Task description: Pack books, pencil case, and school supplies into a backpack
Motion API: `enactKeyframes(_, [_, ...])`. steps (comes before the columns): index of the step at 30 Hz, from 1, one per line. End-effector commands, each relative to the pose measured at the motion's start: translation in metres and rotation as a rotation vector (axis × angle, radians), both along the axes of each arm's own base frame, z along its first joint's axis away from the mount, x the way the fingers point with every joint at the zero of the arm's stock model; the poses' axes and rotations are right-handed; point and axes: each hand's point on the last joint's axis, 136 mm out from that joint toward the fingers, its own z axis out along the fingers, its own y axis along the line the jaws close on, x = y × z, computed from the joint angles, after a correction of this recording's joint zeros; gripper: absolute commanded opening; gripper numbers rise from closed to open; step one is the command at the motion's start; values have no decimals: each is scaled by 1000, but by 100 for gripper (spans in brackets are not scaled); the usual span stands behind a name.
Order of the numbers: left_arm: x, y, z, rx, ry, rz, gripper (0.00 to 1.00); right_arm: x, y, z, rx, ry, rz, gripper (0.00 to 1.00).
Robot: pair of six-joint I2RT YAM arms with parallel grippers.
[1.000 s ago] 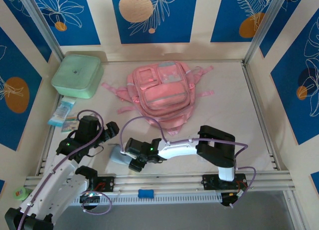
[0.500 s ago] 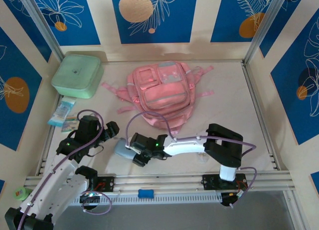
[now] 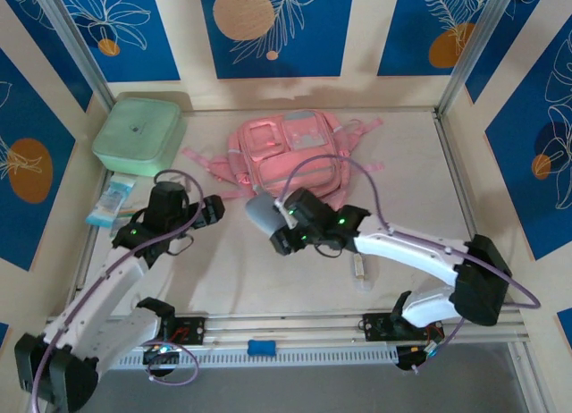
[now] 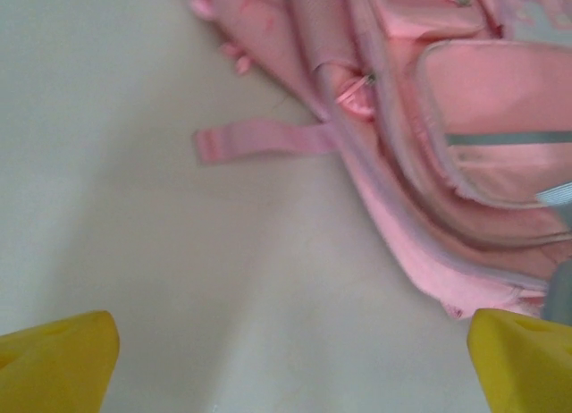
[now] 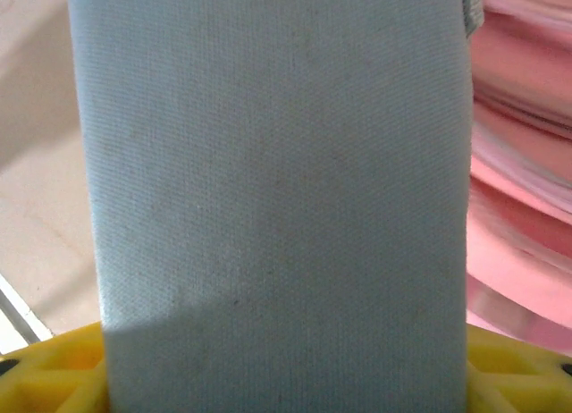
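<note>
The pink backpack [image 3: 290,158] lies flat at the back middle of the table. My right gripper [image 3: 275,229] is shut on the light blue-grey pencil case [image 3: 259,213] and holds it above the table at the backpack's near-left edge. In the right wrist view the pencil case [image 5: 277,163] spans the gap between my yellow fingers [image 5: 54,368], with the backpack [image 5: 527,163] at the right. My left gripper [image 3: 216,209] stands open and empty just left of the backpack [image 4: 447,118], over bare table. A wrapped stick of school supplies [image 3: 359,268] lies near the front right. The books are out of view.
A mint-green lidded box [image 3: 138,136] stands at the back left, with pale blue packets [image 3: 112,203] in front of it. A loose pink strap [image 4: 264,140] of the backpack lies on the table ahead of my left gripper. Frame posts and walls bound the table.
My right gripper has lifted the pencil case from the front of the table and carried it back to the backpack's near edge. My left arm has reached forward toward the backpack's left side.
</note>
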Motion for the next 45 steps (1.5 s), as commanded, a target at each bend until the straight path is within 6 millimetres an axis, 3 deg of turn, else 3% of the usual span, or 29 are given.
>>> enactKeyframes(1, [34, -34, 35, 51, -155, -154, 98, 0, -45, 2, -11, 124, -161, 62])
enactKeyframes(6, [59, -90, 36, 191, -212, -372, 95, 22, -99, 11, 11, 176, -362, 62])
enactKeyframes(10, [72, -143, 24, 331, -240, -590, 95, 36, -135, 12, 19, 202, -484, 62])
enactKeyframes(17, [96, -209, -16, 481, -234, -826, 94, 49, -171, 14, 96, 230, -617, 62])
enactKeyframes(23, [124, -236, -52, 541, -172, -896, 89, 53, -182, 21, 146, 206, -643, 62])
enactKeyframes(30, [145, -246, -75, 595, -141, -896, 78, 51, -183, 21, 170, 224, -638, 62])
enactKeyframes(34, [124, -258, -68, 530, -142, -995, 83, 50, -183, 22, 173, 222, -634, 62])
enactKeyframes(38, [108, -260, -69, 578, -145, -1043, 87, 50, -181, 19, 187, 231, -630, 62])
enactKeyframes(45, [104, -259, -77, 634, -151, -1056, 92, 50, -177, 15, 208, 247, -626, 62])
